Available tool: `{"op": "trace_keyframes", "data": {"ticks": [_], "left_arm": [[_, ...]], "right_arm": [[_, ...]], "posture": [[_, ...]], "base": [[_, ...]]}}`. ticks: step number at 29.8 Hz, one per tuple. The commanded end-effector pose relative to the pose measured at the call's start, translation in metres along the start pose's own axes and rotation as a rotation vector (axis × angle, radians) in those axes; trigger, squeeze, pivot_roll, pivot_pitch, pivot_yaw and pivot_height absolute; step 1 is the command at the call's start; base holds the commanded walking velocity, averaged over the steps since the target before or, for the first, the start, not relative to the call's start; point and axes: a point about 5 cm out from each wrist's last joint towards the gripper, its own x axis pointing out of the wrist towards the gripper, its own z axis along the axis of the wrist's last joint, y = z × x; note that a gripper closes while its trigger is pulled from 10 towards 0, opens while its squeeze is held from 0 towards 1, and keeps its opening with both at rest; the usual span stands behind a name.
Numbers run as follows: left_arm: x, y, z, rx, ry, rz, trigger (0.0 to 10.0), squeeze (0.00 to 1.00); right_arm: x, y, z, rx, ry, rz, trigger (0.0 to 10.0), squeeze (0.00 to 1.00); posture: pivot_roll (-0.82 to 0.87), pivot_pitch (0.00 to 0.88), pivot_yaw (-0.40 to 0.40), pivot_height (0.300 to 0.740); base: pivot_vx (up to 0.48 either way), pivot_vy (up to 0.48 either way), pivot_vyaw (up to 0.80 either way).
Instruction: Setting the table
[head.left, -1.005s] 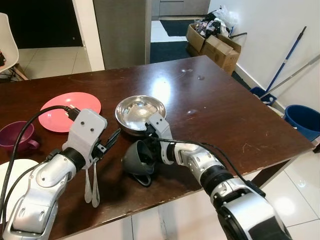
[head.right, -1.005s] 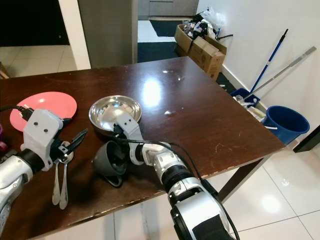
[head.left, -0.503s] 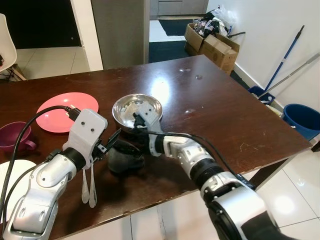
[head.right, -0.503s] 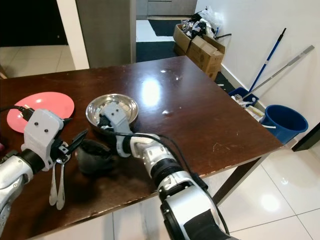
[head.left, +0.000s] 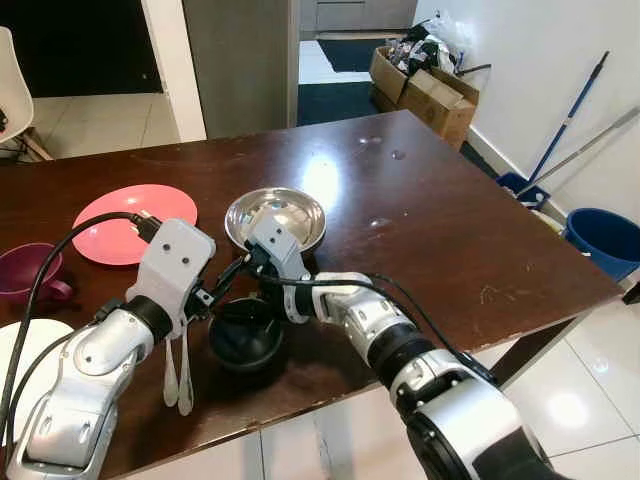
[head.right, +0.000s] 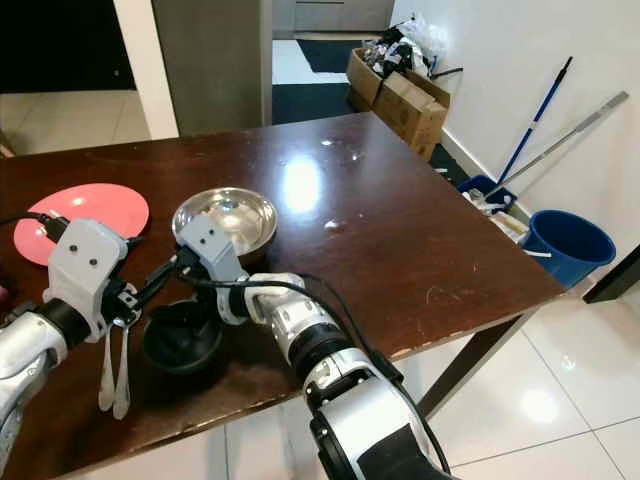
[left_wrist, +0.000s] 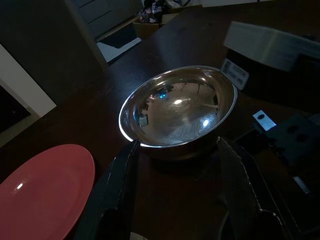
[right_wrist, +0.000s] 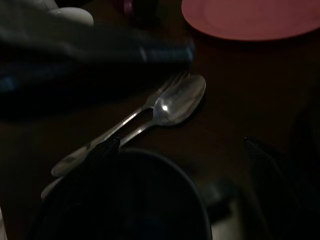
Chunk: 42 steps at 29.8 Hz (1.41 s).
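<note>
The right pincer (right_wrist: 182, 144) reaches across to the robot's left and hangs right over the dark cup (head.left: 246, 335). Its two black fingers look far apart in the wrist view. One fingertip (right_wrist: 111, 145) is at the cup's rim. I cannot tell if it is pinching the cup or has let go.

The cup stands on the table (head.left: 440, 230) with its mouth up. It is just in front of the shiny bowl (head.left: 275, 215) and just beside the spoon (right_wrist: 181, 100) and fork (right_wrist: 150, 102). The pink plate (head.left: 125, 222) is farther back on the left.

The left pincer (left_wrist: 175, 142) is open and holds nothing. It points at the bowl, close to the cup.

The cup looks hard and smooth, so I think it is stiff and a bit slippery. It looks small and most likely light. It may chip if it is bumped or dropped. A good place to hold it is the wall at the rim, one finger inside and one outside. I cannot see its handle now.

A second ago the cup lay tipped on its side, more to the right, with its handle showing. Now it is upright and closer to the spoon and fork. The right arm has swung over to the left with it. The left pincer has stayed put.
</note>
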Motion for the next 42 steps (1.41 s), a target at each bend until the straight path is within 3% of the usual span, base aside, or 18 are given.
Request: {"op": "trace_keyframes", "data": {"ticks": [1,8,13,14,18,21,22,25,28,31,33,37,42], "left_arm": [[0.000,-0.003,-0.002,-0.004,0.009,-0.009,10.0,0.00],[0.003,-0.004,-0.001,-0.009,0.004,-0.014,10.0,0.00],[0.004,-0.005,-0.003,-0.031,0.007,-0.011,10.0,0.00],[0.004,-0.008,-0.005,-0.053,0.017,-0.019,10.0,0.00],[0.002,-0.012,-0.010,-0.073,0.039,-0.035,10.0,0.00],[-0.009,-0.004,-0.020,-0.088,0.081,-0.078,10.0,0.00],[-0.009,-0.004,-0.020,-0.088,0.081,-0.078,10.0,0.00],[-0.027,0.015,-0.015,-0.077,0.099,-0.200,10.0,0.00],[-0.050,0.015,-0.010,-0.024,0.154,-0.422,10.0,0.00],[-0.059,0.010,-0.013,-0.016,0.188,-0.511,10.0,0.00],[-0.077,-0.001,-0.025,-0.004,0.284,-0.679,10.0,0.00],[-0.086,-0.002,-0.036,0.007,0.350,-0.757,10.0,0.00],[-0.095,0.012,-0.048,0.035,0.437,-0.779,10.0,0.00]], "right_arm": [[-0.003,-0.001,-0.002,-0.013,0.002,0.000,10.0,0.00],[-0.015,-0.015,0.003,-0.036,-0.022,-0.060,10.0,0.00],[-0.031,-0.027,0.018,-0.120,-0.078,-0.117,10.0,0.00],[-0.042,-0.034,0.030,-0.136,-0.135,-0.152,10.0,0.00],[-0.058,-0.041,0.043,-0.157,-0.205,-0.206,10.0,0.00],[-0.103,-0.052,0.063,-0.181,-0.368,-0.347,10.0,0.00],[-0.103,-0.052,0.063,-0.181,-0.368,-0.347,10.0,0.00],[-0.139,-0.054,0.063,-0.185,-0.457,-0.479,10.0,0.00],[-0.168,-0.053,0.051,-0.142,-0.520,-0.633,10.0,0.00],[-0.174,-0.052,0.045,-0.119,-0.531,-0.672,10.0,0.00],[-0.183,-0.046,0.029,-0.072,-0.532,-0.741,10.0,0.00],[-0.184,-0.040,0.022,-0.044,-0.513,-0.764,10.0,0.00],[-0.184,-0.037,0.022,-0.026,-0.504,-0.774,10.0,0.00]], "posture": [[0.09,0.057,0.019,0.740],[0.08,0.052,0.027,0.740],[0.07,0.053,0.034,0.740],[0.07,0.054,0.037,0.740],[0.06,0.054,0.041,0.740],[0.05,0.058,0.048,0.740],[0.05,0.058,0.048,0.740],[0.06,0.057,0.058,0.740],[0.05,0.054,0.071,0.740],[0.05,0.051,0.080,0.740],[0.04,0.046,0.094,0.740],[0.03,0.043,0.098,0.740],[0.03,0.036,0.093,0.740]], "base": [[0.000,0.000,0.00],[0.000,0.000,0.00],[0.000,0.000,0.00],[0.000,0.000,0.00],[0.000,0.000,0.00],[0.000,0.000,0.00],[0.000,0.000,0.00],[0.000,0.000,0.00],[0.000,0.000,0.00],[0.000,0.000,0.00],[0.000,0.000,0.00],[0.000,0.000,0.00],[0.000,0.000,0.00]]}}
